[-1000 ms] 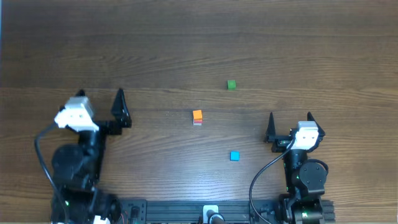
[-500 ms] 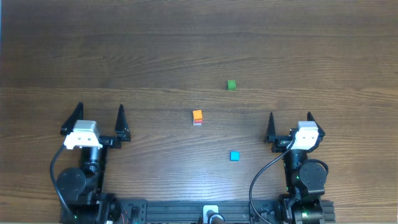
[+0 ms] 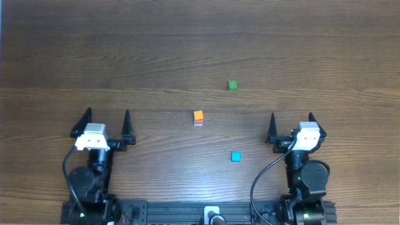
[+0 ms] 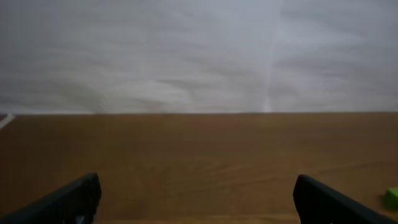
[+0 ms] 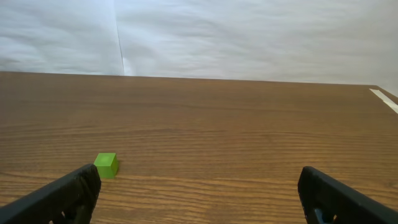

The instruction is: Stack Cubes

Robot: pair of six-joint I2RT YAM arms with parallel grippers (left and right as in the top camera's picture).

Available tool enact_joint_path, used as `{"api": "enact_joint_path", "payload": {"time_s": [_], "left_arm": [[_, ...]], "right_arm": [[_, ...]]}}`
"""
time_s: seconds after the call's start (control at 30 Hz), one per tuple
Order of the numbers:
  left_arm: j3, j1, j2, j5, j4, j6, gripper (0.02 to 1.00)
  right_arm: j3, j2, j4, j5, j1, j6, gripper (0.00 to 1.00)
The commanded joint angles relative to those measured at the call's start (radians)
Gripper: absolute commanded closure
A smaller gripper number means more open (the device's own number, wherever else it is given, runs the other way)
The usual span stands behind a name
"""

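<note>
Orange cube (image 3: 198, 115) sits on a red cube (image 3: 199, 123), with only a sliver of the red one visible from above. That's a three-high stack, with a pale cube under the red one, on the wooden table (image 3: 187, 44). Green cube (image 3: 232, 85) is farther from the arm bases than the stack and to its right, well apart. Blue cube (image 3: 235, 157) is nearer the bases, also right of the stack, apart. Left gripper (image 3: 107, 112) is well left of the stack, fingers spread wide, holding nothing. Right gripper (image 3: 291, 115) is well right of the stack, fingers likewise wide apart, nothing between them.
</note>
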Motion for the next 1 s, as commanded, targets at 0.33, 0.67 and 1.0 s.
{"api": "enact_joint_path", "payload": {"time_s": [0.33,0.67,1.0], "left_arm": [[-0.015,0.005,-0.011,0.047,-0.102,0.018,0.020],[-0.015,0.005,-0.009,0.047,-0.102,0.017,0.018],[-0.015,0.005,-0.008,0.047,-0.102,0.017,0.018]], "right_arm": [[-0.008,-0.006,-0.001,-0.008,-0.007,-0.005,0.007],[-0.008,-0.006,-0.001,-0.008,-0.007,-0.005,0.007],[-0.008,-0.006,-0.001,-0.008,-0.007,-0.005,0.009]]}}
